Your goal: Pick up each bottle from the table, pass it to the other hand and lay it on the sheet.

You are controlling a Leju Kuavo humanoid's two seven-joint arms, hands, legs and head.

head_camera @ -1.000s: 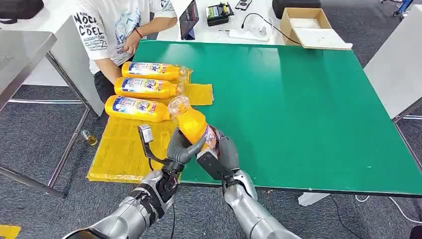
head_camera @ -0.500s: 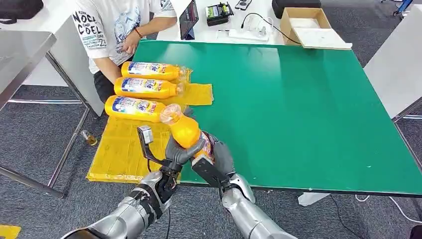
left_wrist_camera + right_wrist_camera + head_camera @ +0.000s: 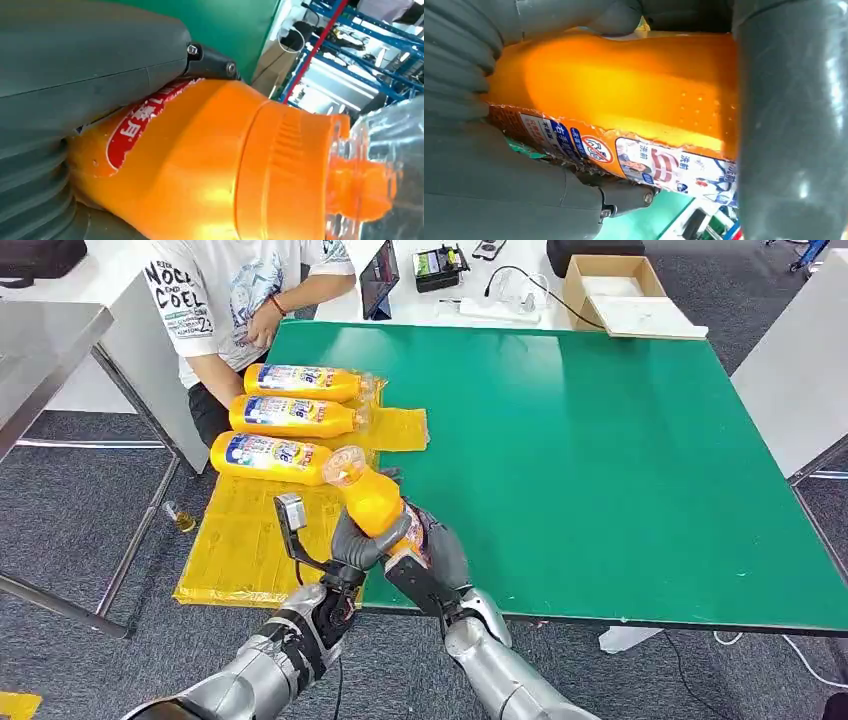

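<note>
Here we have the bottle [image 3: 375,502] between both hands, just over the near edge of the table [image 3: 600,460], its clear cap pointing up and away toward the three bottles [image 3: 290,416] already lying on the sheet [image 3: 250,540]. Our left hand [image 3: 362,540] wraps its fingers round the upper body of the bottle, close under the shoulder, as the left wrist view confirms with the orange neck running out past the thumb. Our right hand [image 3: 432,552] grips the labelled lower half from the other side; in the right wrist view its fingers [image 3: 794,125] lie closed across the label. So both hands are clamped on it, and we judge the handover to be at its middle: the left has taken hold, the right has not let go.

To do this well, we should make sure the left grip is firm before the right fingers loosen, since the bottle looks smooth and heavy toward its base. The right hand should spread fully and draw back along the bottle's axis, not sideways, so it does not twist the bottle in the left grip. After that we can swing it left and lay it on the bare sheet beside the nearest bottle, cap facing as theirs do, without nudging that row. A person [image 3: 230,300] sits at the far end of the sheet.
</note>
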